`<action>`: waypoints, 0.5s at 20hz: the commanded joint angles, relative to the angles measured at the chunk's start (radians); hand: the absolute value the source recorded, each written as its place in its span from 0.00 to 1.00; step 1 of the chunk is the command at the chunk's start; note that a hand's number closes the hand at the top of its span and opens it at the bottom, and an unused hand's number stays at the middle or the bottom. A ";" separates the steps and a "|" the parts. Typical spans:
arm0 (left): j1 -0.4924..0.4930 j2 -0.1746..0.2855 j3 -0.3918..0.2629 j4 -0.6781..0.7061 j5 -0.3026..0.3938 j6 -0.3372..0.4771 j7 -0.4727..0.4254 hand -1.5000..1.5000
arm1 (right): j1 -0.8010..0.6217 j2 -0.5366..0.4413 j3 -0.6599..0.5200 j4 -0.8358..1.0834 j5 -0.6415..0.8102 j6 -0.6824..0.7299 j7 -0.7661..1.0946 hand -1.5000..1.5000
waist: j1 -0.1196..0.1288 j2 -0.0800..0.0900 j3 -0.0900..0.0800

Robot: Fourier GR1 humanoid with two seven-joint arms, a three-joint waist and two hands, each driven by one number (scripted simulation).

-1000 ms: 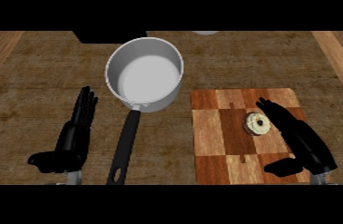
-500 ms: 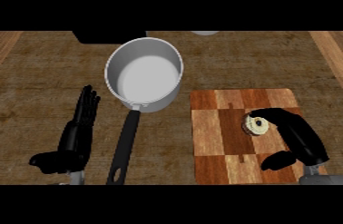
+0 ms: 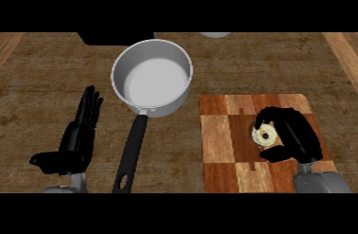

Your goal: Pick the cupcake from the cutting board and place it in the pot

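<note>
Right hand (image 3: pixel 299 133) curled round the cupcake (image 3: pixel 264 135) on the cutting board (image 3: pixel 222 150), fingers above, thumb below, most of the cake's top in view. Pot (image 3: pixel 154 81) up-left of that hand, well apart. Left hand (image 3: pixel 76 140) straight-fingered, left of the pot's handle (image 3: pixel 131 148).

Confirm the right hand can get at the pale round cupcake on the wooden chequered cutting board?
Probably yes: the right hand curls round the pale round cupcake on the wooden chequered cutting board, fingers beyond, thumb nearer; nothing lies between.
</note>
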 commanded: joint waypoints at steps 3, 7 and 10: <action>-0.032 -0.009 -0.034 0.003 -0.002 -0.026 0.001 0.50 | -0.068 0.185 0.161 0.085 0.136 0.049 0.327 1.00 | 0.104 0.039 0.002; -0.046 -0.010 -0.052 -0.003 -0.004 -0.040 0.006 0.50 | -0.137 0.188 0.197 0.083 0.182 0.093 0.487 1.00 | 0.150 0.037 0.002; -0.056 -0.020 -0.078 0.005 -0.009 -0.052 0.003 0.50 | -0.226 0.189 0.230 0.080 0.219 0.099 0.625 1.00 | 0.174 0.034 0.003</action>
